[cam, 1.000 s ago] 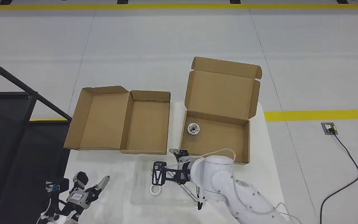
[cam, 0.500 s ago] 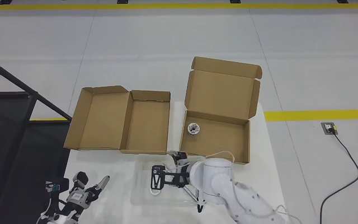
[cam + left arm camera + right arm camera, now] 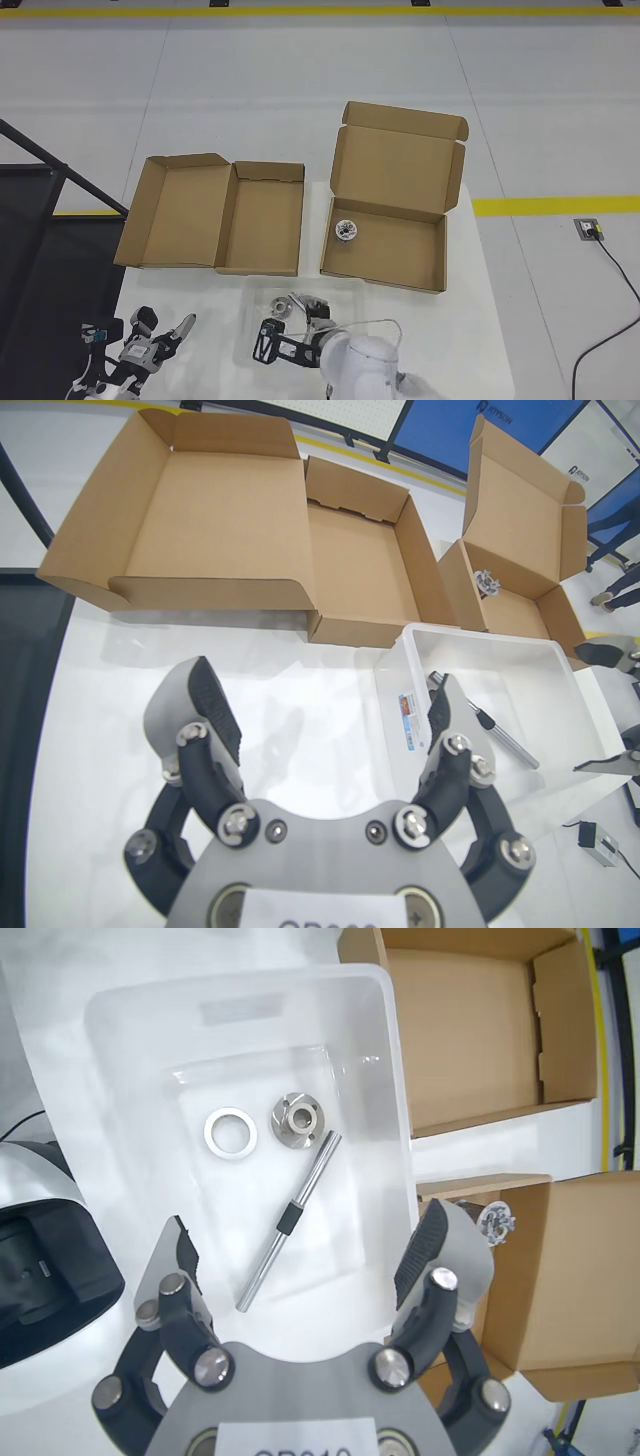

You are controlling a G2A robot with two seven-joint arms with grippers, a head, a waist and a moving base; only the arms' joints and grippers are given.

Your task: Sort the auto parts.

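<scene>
**Both grippers open, three parts in the bin, one in the right box**

A clear plastic bin (image 3: 125, 1043) sits on the white table (image 3: 200, 300), near of two open cardboard boxes. Three metal parts lie on its floor: a flat ring (image 3: 210, 1133), a flanged hub (image 3: 285, 1130) just beside the ring, and a long rod (image 3: 310, 1178) with a dark band at mid-length. One end of the rod lies just beside the hub; whether they touch cannot be told.

The right gripper (image 3: 306, 1228) hangs above the bin with its fingers spread apart and nothing between them.

The left gripper (image 3: 320, 682) is at the near left of the table, left of the bin and well apart from it. Its fingers are also spread wide and hold nothing, with bare tabletop below.

The left box (image 3: 260, 220) lies flat at the far left, with its lid folded out to the left. The right box (image 3: 385, 250) stands at the far right, with its lid upright behind it. A small toothed round part (image 3: 346, 230) rests in its far left corner.
</scene>
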